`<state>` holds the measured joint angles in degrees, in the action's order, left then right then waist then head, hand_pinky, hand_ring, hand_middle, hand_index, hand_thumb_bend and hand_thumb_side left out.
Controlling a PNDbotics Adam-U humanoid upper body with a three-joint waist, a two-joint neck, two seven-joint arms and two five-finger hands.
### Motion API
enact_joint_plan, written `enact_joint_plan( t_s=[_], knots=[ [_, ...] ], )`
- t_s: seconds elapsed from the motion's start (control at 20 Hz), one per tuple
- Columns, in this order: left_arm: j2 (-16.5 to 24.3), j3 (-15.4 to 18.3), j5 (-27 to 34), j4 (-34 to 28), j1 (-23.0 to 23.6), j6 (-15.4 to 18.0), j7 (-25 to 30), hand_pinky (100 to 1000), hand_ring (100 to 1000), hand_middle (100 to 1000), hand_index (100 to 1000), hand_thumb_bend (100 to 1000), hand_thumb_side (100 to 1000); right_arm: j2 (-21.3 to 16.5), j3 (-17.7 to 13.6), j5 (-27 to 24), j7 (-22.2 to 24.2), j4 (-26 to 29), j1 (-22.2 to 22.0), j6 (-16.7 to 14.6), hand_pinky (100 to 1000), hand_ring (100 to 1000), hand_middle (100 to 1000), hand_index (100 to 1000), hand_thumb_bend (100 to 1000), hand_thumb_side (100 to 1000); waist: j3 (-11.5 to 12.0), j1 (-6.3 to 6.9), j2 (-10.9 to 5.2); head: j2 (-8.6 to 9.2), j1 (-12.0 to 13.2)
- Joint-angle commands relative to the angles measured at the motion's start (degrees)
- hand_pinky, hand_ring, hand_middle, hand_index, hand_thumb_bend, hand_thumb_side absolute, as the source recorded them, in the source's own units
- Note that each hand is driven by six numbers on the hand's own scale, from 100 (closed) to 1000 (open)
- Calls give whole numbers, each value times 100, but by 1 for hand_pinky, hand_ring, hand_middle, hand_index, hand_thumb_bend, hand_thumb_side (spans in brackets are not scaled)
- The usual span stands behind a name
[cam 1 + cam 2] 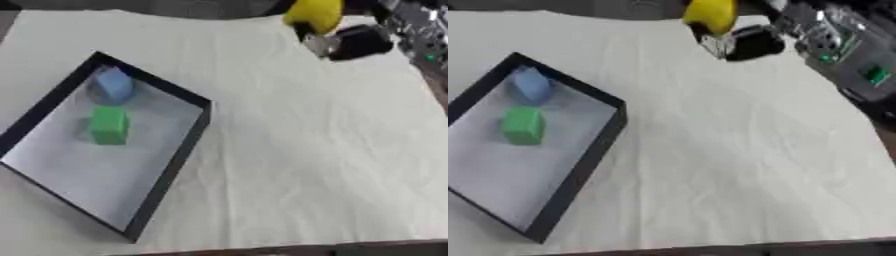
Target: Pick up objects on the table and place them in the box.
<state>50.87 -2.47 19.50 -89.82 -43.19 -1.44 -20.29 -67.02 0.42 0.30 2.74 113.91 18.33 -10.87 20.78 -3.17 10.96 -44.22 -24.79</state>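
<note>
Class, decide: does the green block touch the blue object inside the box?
Apart. The left eye view shows pale box floor between the green block and the blue object.

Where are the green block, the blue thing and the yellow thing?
Green block (108,125), left eye view: its top face, inside the black-rimmed box.
Pale blue rounded object (113,85), left eye view: its middle.
Yellow rounded object (710,14), right eye view: its front.

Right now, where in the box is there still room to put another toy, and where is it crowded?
The near half of the box, below the green block, is bare floor. The far corner is crowded: the blue object sits there with the green block right beside it. The white cloth right of the box is also bare up to the yellow object.
</note>
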Motion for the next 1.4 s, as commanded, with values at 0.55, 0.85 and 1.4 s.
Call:
enact_joint_plan(
  t_s=[0.55, 0.85, 1.4],
  knots=[
    [18, -176, -1, -68, -553, -15, 267, 901, 670, 810, 812, 119, 575, 974, 1176, 1253, 1423, -186, 1852, 1093, 744, 579, 485, 689, 120, 254, 402, -40, -287, 10, -262],
    [-222, -239, 42, -43, -815, -49, 333, 903, 669, 811, 811, 117, 580, 1690, 1514, 1980, 1821, -961, 2171, 883, 752, 585, 488, 694, 100, 259, 703, -32, -151, 10, -514],
    [-374, -273, 40, -33, -926, -80, 364, 908, 666, 813, 811, 110, 596, 2596, 1946, 2895, 2558, -1603, 1988, 311, 808, 665, 556, 752, 100, 298, 893, -99, -44, 10, -725]
  ],
)
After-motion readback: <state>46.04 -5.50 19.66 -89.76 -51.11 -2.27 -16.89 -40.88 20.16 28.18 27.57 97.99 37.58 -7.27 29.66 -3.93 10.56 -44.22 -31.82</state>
